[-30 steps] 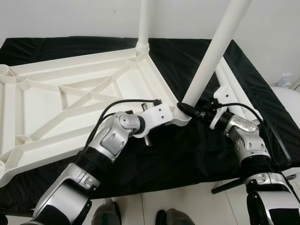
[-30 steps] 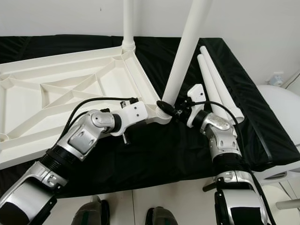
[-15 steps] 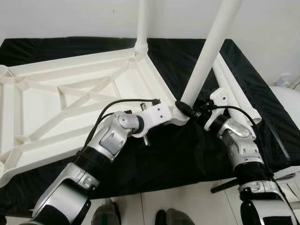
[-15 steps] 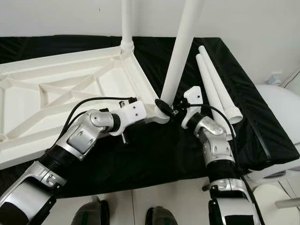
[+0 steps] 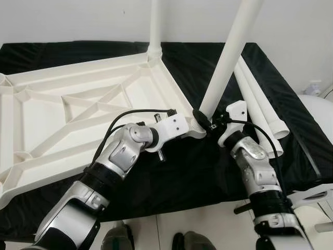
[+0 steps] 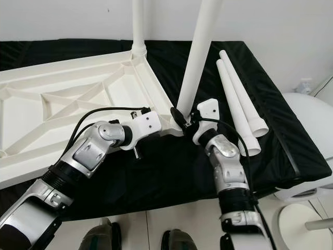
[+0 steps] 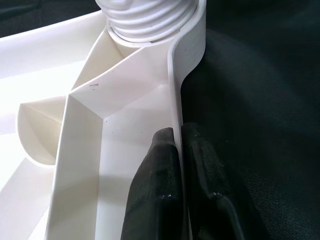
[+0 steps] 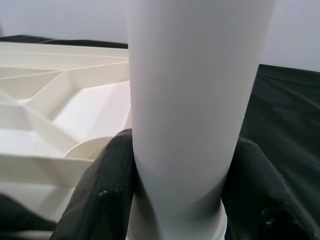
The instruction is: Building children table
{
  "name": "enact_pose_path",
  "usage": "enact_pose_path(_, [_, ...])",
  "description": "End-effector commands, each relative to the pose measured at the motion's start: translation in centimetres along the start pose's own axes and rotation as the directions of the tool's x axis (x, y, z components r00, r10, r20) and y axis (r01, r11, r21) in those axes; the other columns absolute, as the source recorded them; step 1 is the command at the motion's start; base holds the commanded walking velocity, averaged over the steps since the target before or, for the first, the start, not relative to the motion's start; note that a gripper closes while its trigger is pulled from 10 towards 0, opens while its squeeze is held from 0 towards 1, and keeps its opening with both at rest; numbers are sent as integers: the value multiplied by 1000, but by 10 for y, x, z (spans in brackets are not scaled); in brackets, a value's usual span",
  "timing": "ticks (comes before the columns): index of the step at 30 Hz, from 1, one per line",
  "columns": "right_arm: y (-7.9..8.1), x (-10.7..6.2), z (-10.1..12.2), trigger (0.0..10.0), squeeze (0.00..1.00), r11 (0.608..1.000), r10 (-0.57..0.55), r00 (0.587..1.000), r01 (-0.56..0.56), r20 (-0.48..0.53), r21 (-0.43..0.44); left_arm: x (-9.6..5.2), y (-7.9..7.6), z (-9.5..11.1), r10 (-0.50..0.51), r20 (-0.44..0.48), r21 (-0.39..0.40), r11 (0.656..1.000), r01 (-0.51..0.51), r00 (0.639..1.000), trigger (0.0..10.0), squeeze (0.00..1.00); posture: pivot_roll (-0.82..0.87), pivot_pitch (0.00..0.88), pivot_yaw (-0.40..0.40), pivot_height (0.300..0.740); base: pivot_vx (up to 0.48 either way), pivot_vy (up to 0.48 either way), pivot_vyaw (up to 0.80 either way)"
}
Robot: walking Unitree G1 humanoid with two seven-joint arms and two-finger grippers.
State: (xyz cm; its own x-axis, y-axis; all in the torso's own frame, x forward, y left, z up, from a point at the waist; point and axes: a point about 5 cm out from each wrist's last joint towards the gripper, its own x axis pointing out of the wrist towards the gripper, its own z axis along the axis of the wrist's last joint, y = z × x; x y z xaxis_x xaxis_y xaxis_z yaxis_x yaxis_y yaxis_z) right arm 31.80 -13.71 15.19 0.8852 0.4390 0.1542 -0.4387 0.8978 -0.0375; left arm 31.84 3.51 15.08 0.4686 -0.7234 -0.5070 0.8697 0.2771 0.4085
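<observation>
A white plastic tabletop (image 5: 78,104) lies underside up on a black cloth. One white leg (image 5: 154,26) stands screwed into its far corner. A second leg (image 5: 226,57) rises tilted from the near right corner socket (image 7: 150,20). My right gripper (image 5: 204,117) is shut on the base of this leg, one black finger (image 8: 107,195) on each side of it. My left gripper (image 7: 178,131) is shut on the tabletop rim (image 7: 175,90) just beside that corner, one finger inside and one outside the wall.
Two loose white legs (image 5: 260,109) lie side by side on the black cloth (image 5: 208,172) to the right. A white rounded object (image 5: 318,107) stands past the right edge. My feet (image 5: 187,242) show on the pale floor below.
The held leg now stands a little more upright. My right forearm has swung leftward, closer to the corner. The left gripper keeps its hold on the rim.
</observation>
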Motion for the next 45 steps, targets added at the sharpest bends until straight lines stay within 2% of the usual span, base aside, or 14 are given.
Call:
enact_pose_path(1, [20, 9, 13, 10000, 0, 1000, 15, 998, -15, 53, -2, 5, -8, 8, -17, 27, 29, 999, 16, 999, 10000, 0, -1, 58, -47, 740, 0, 0, 0])
enact_pose_path(7, [34, 10, 16, 10000, 0, 994, -110, 992, 109, 57, 14, 5, -8, 8, -14, 26, 28, 1000, 13, 1000, 10000, 0, 1, 49, -49, 740, 0, 0, 0])
enact_pose_path(10, [36, 10, 16, 10000, 0, 992, -124, 991, 123, 53, 27, 5, -9, 8, -14, 26, 29, 1000, 13, 1000, 10000, 0, 1, 49, -49, 740, 0, 0, 0])
enact_pose_path(15, [44, 10, 17, 10000, 0, 968, -249, 968, 249, 32, 11, 5, -9, 8, -16, 25, 30, 999, 15, 1000, 10000, 0, 3, 42, -50, 740, 0, 0, 0])
enact_pose_path(25, [48, 8, 16, 10000, 0, 958, -284, 959, 284, 10, 27, 5, -10, 7, -20, 24, 31, 999, 19, 1000, 10000, 0, 1, 43, -47, 740, 0, 0, 0])
enact_pose_path(26, [48, 8, 17, 10000, 1000, 962, -271, 962, 271, 11, 43, 5, -10, 7, -19, 24, 31, 999, 19, 1000, 10000, 0, 0, 45, -47, 740, 0, 0, 0])
enact_pose_path(32, [48, 7, 20, 10000, 1000, 972, -228, 973, 226, 28, 69, 5, -10, 8, -20, 26, 27, 999, 19, 999, 10000, 0, 0, 49, -49, 740, 0, 0, 0])
enact_pose_path(37, [40, 4, 20, 10000, 1000, 978, -202, 979, 200, 37, 52, 6, -10, 9, -19, 26, 27, 999, 19, 999, 10000, 0, -4, 50, -47, 740, 0, 0, 0])
enact_pose_path(41, [19, 0, 19, 10000, 1000, 985, -173, 984, 173, 38, 17, 6, -9, 9, -17, 27, 27, 999, 16, 999, 10000, 0, -6, 54, -45, 740, 0, 0, 0])
enact_pose_path(42, [19, 0, 19, 10000, 1000, 985, -173, 984, 173, 38, 17, 6, -9, 9, -17, 27, 27, 999, 16, 999, 10000, 0, -6, 54, -45, 740, 0, 0, 0])
enact_pose_path(43, [14, -1, 19, 10000, 0, 989, -148, 988, 148, 36, -5, 6, -8, 9, -16, 27, 27, 1000, 15, 999, 10000, 0, -7, 59, -44, 740, 0, 0, 0])
enact_pose_path(45, [12, -1, 19, 10000, 0, 990, -136, 990, 136, 36, -18, 5, -8, 9, -16, 27, 27, 1000, 15, 1000, 10000, 0, -7, 60, -43, 740, 0, 0, 0])
